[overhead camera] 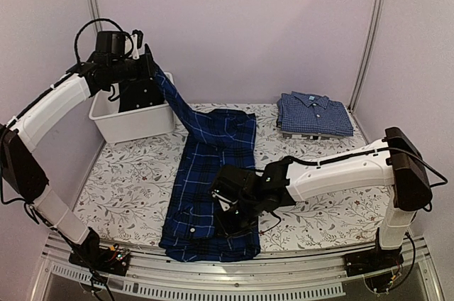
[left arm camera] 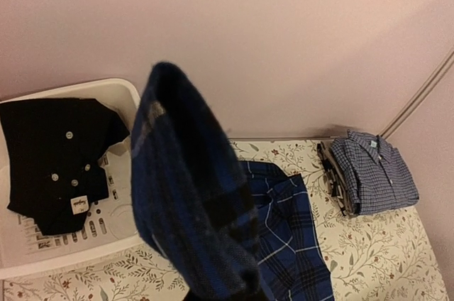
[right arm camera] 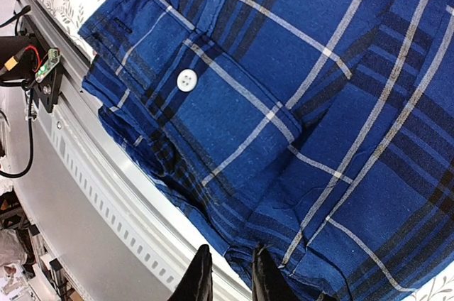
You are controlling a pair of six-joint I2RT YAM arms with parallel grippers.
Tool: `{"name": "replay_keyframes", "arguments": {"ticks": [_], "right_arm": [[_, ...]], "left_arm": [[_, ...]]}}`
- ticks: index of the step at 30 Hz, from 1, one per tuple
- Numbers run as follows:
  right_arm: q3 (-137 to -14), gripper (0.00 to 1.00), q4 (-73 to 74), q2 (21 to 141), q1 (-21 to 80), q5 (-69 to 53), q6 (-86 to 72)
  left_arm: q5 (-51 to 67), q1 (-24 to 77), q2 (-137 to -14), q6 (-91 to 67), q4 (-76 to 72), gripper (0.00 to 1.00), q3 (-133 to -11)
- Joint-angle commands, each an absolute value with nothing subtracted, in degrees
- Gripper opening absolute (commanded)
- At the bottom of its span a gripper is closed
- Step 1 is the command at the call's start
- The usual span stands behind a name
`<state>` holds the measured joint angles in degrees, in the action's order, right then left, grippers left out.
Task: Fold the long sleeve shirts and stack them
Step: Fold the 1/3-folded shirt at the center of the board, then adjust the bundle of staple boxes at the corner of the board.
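Table [overhead camera: 128,180] under a floral-print cover, soft and flat, carries everything. Landmark is the plaid shirt [overhead camera: 213,166]: big navy/royal-blue woven cloth with thin white lines. Its body is spread lengthwise down the table middle, with the hem end at the near edge over the metal rail [right arm camera: 106,187], probably laid flat so it can be folded. One sleeve [overhead camera: 177,106] runs up and away from the plaid shirt's far-left corner, pulled taut in the air, likely lifted so it can swing across the body. Far-left of the plaid shirt sits a white plastic bin [overhead camera: 135,125], rigid, rounded-rectangular, with a perforated floor. Inside it is a dark buttoned garment [left arm camera: 57,159], limp and slumped, which looks like waiting stock. Far-right of the plaid shirt, well apart, lies the lighter blue fine-checked shirt [overhead camera: 314,114], already a neat collared rectangle, so I judge that spot is the stack. Above the bin, far-left of the plaid shirt, the left hand [overhead camera: 138,56] is clenched on the sleeve end; its own camera sees draped cloth, the bin and both shirts. Low over the plaid shirt's near hem, the right hand [right arm camera: 230,253] is unclenched, fingers [right arm camera: 201,276] narrowly apart, no cloth between them. A small white round button [right arm camera: 186,80] sits on a flap near that hem.
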<state>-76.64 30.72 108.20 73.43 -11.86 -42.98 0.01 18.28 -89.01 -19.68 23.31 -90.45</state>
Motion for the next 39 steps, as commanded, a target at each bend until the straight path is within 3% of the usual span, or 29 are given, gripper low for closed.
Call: {"name": "replay_keyframes", "arguments": {"ticks": [1,5,10,14,27,30,37,39], "right_arm": [[-76.82,0.2,29.5,106.63,72.61,-12.39,-41.83],[-77.12,0.22,32.81,107.67,72.53,-10.48,-42.19],[-79.64,0.36,37.61,110.48,75.34,-6.9,-41.96],[-81.77,0.41,40.5,112.69,77.05,-4.48,-42.83],[-86.84,0.41,44.21,118.25,79.28,-1.56,-43.23],[-87.04,0.36,44.85,118.73,79.3,-0.88,-43.72],[-87.05,0.05,43.8,117.15,79.33,-0.29,-44.12],[-86.73,0.0,43.68,116.33,79.28,-0.27,-44.21]], "left_arm": [[1.82,17.68,-89.64,-19.64,21.69,0.0,-90.24],[2.2,17.74,-89.82,-19.61,21.73,0.0,-89.85],[2.79,17.74,-89.78,-20.02,21.15,0.0,-88.71],[3.11,17.73,-89.91,-20.18,20.85,0.0,-88.68],[3.18,17.71,-90.52,-20.14,20.79,0.0,-88.7],[3.38,17.71,-90.69,-20.13,20.67,0.0,-88.68],[3.43,17.75,-90.7,-20.25,20.66,0.0,-88.77],[3.38,17.69,-90.71,-20.2,20.68,0.0,-88.86]]}}
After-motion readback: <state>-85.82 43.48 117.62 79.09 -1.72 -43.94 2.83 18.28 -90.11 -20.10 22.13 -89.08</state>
